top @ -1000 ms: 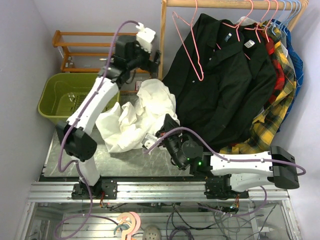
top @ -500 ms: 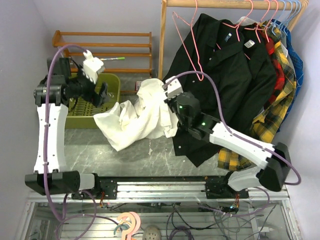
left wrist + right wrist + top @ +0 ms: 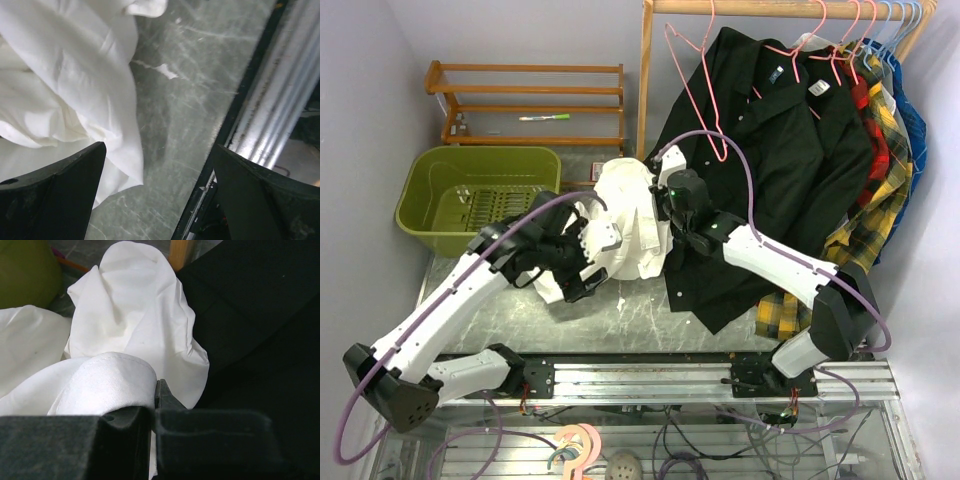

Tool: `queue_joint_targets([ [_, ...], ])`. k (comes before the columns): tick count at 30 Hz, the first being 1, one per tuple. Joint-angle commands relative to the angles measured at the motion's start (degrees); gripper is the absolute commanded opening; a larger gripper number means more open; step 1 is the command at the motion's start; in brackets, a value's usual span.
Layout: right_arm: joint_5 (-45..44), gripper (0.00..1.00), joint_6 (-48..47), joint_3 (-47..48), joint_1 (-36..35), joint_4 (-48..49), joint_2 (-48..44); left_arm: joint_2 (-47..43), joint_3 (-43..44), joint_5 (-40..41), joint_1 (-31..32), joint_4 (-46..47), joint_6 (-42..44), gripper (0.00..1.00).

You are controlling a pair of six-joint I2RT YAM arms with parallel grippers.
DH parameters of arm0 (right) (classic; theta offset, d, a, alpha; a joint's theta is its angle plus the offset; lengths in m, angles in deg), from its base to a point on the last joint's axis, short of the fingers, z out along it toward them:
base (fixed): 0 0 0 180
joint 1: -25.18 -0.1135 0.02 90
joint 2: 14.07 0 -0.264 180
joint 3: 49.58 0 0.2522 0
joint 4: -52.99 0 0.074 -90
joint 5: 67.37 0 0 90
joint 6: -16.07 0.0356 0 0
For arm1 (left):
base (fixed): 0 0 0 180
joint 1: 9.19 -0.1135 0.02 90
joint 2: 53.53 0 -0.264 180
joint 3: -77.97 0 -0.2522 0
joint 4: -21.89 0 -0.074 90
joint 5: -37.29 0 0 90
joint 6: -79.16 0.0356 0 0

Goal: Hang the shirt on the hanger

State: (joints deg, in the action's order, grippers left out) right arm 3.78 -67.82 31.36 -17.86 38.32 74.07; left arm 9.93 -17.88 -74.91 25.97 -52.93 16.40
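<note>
The white shirt (image 3: 620, 225) is bunched at the middle of the table, its top lifted against the black shirt. My right gripper (image 3: 658, 212) is shut on a rolled fold of the shirt (image 3: 115, 380); in the right wrist view the jaws (image 3: 156, 390) pinch the fabric. My left gripper (image 3: 582, 283) is open and empty, well above the table at the shirt's near edge. In the left wrist view its fingers (image 3: 75, 175) stand wide apart, with the shirt (image 3: 60, 75) at upper left. An empty pink wire hanger (image 3: 705, 100) hangs on the rail at the back.
A black shirt (image 3: 770, 160) and plaid shirts (image 3: 880, 200) hang on the wooden rail at right. A green basket (image 3: 470, 190) and a wooden shelf (image 3: 520, 90) stand at back left. The metal rail (image 3: 280, 100) runs along the table's near edge.
My left arm swung down from above the basket to the shirt's near edge. My right arm came down with the shirt's top and holds it raised.
</note>
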Motion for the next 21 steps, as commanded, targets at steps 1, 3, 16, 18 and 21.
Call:
queue_joint_targets([
  [1, 2.7, 0.0, 3.5, 1.1, 0.9, 1.6, 0.2, 1.3, -6.7, 13.1, 3.3, 15.5, -8.6, 0.99],
  [3, 2.8, 0.0, 3.9, 0.8, 1.5, 1.7, 0.1, 3.1, -8.5, 16.0, 5.6, 18.4, -10.1, 0.99],
  [16, 7.6, 0.0, 5.3, -3.9, 4.4, 5.3, -3.7, 12.4, -13.6, 42.8, 11.7, 29.2, -7.3, 0.65],
  [18, 8.1, 0.0, 5.3, -4.7, 4.5, 5.2, -4.2, 12.6, -12.8, 44.2, 11.7, 28.1, -6.7, 0.15],
  [21, 10.2, 0.0, 5.5, -6.8, 4.5, 5.3, -6.1, 10.4, -11.9, 47.1, 11.6, 27.4, -4.7, 0.07],
])
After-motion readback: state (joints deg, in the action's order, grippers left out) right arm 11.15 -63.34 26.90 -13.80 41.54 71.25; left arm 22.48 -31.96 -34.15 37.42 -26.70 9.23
